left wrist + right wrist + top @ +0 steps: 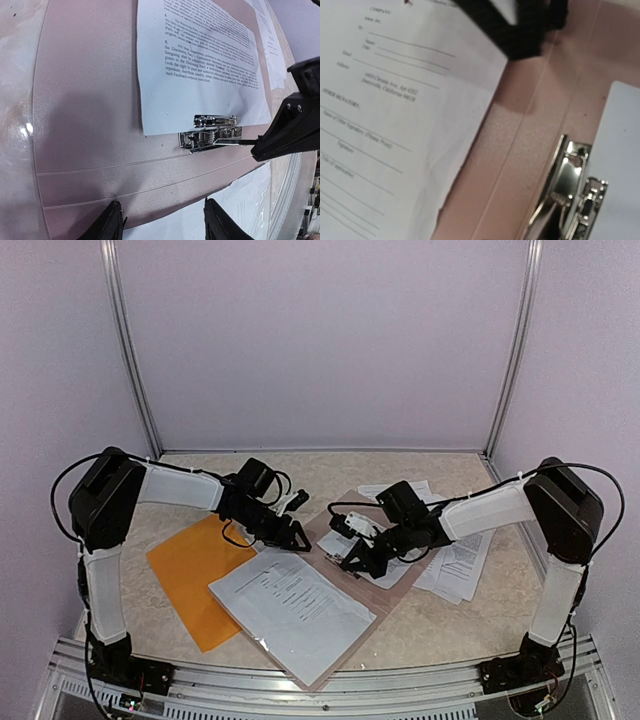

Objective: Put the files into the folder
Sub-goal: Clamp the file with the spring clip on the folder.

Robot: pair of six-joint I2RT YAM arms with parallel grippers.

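The orange folder (195, 575) lies flat at the left of the table, apart from both grippers. White printed files lie on a pinkish-brown clipboard (395, 595): one stack (295, 610) on its near half, and one sheet (200, 65) under the metal clip (212, 131). More files (465, 560) lie to the right. My left gripper (162, 225) hovers open above the board's fold, holding nothing. My right gripper (345, 558) is shut, its black tip (257, 146) touching the clip's lever.
In the right wrist view a form sheet (385, 125) covers the left and the clip (570, 185) sits at the lower right. The two grippers are close together over the clipboard. Enclosure walls and metal posts surround the table.
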